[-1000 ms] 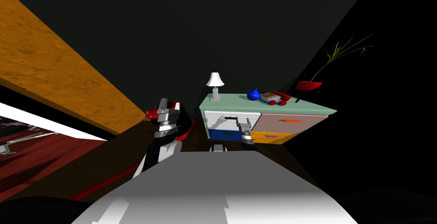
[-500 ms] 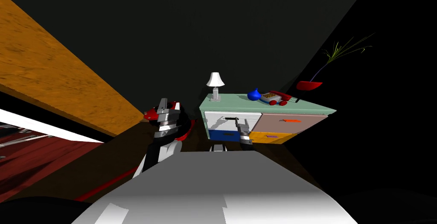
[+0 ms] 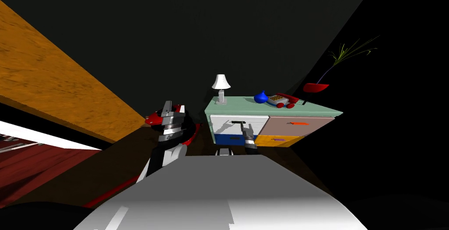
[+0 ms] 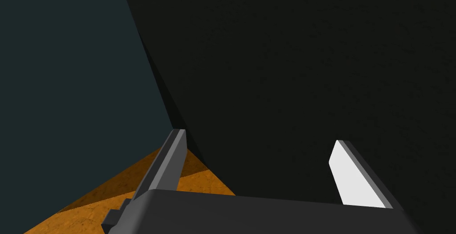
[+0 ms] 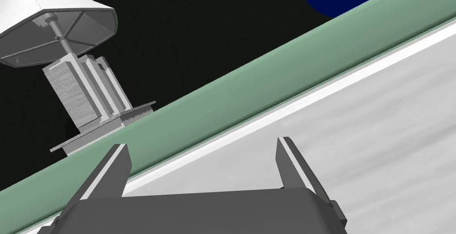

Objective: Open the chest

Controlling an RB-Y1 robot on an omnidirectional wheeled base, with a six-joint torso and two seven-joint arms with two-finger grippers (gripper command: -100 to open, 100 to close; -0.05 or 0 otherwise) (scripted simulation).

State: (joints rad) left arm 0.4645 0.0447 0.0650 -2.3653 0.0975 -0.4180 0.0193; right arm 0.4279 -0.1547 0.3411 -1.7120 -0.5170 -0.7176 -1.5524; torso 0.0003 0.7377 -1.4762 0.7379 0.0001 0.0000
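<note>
The chest [image 3: 272, 107] has a pale green top and several coloured drawer fronts. Its upper left drawer [image 3: 232, 129] is white with a dark handle [image 3: 239, 122]. My right gripper [image 3: 247, 129] hovers in front of that drawer, just below and right of the handle, with nothing in it. In the right wrist view the right gripper [image 5: 201, 145] is open, its fingertips close to the white drawer front [image 5: 356, 146] under the green top edge [image 5: 267, 88]. All the drawers look closed. My left gripper [image 3: 172, 109] is raised off to the left of the chest, and the left gripper [image 4: 258, 137] is open and empty.
On the chest top stand a white lamp [image 3: 221, 87], a blue vase [image 3: 261, 97] and a red toy phone [image 3: 282, 100]. A red bowl with a plant [image 3: 316, 87] is at its right end. An orange wooden panel [image 3: 57, 83] slants along the left.
My right gripper has edged a little left, closer to the white drawer's handle. The head view has shifted slightly. My left arm has stayed put.
</note>
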